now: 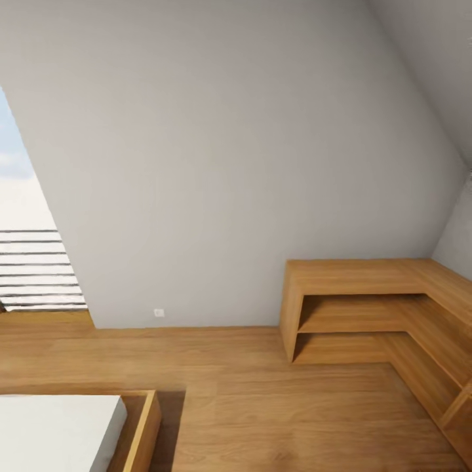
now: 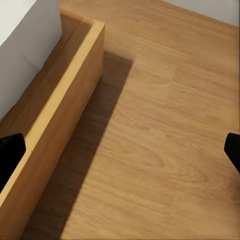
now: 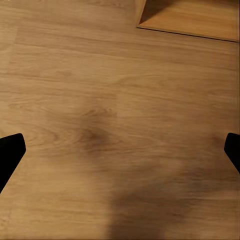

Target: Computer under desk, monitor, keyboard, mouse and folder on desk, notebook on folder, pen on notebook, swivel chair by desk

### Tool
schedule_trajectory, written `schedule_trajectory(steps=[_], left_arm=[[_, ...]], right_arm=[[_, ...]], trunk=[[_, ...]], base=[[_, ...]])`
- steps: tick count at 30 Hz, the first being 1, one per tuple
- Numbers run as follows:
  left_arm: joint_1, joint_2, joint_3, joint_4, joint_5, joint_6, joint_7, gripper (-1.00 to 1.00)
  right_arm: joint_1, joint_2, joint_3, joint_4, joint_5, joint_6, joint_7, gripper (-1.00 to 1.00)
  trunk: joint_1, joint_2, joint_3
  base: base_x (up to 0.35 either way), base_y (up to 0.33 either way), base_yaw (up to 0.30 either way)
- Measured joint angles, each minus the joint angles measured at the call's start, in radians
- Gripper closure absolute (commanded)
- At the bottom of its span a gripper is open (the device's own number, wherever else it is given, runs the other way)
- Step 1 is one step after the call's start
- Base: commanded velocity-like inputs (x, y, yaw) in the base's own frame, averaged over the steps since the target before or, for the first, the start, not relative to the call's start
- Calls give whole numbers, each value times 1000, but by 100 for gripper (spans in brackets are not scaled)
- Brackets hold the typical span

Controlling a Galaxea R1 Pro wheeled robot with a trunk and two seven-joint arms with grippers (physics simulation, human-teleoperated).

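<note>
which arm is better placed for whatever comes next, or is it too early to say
Too early: neither. No task item shows, just a wood shelf unit, a bed frame and floor. The left claw and right claw both hang open over bare floor. The left is beside the bed frame, the right nearer the shelf.

Matt grey wall (image 1: 229, 164), smooth wood-plank floor (image 1: 262, 406) — faint sheen, wooden corner shelf unit (image 1: 367, 308), wooden bed frame (image 1: 145, 426) — white mattress (image 1: 52, 432).

Wood floor (image 1: 249, 400) carries corner shelf unit (image 1: 367, 308) and bed frame (image 1: 145, 426).
</note>
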Motion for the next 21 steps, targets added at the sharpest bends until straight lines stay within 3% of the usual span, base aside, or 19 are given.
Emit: schedule_trajectory(steps=[9, 21], left_arm=[[0, 0, 0, 0, 0, 1, 0, -100], [0, 0, 0, 0, 0, 1, 0, -100]], right_arm=[[0, 0, 0, 0, 0, 0, 0, -100], [1, 0, 0, 0, 0, 0, 0, -100]], trunk=[[0, 0, 1], [0, 0, 4]], base=[[193, -130, -16], [204, -17, -42]])
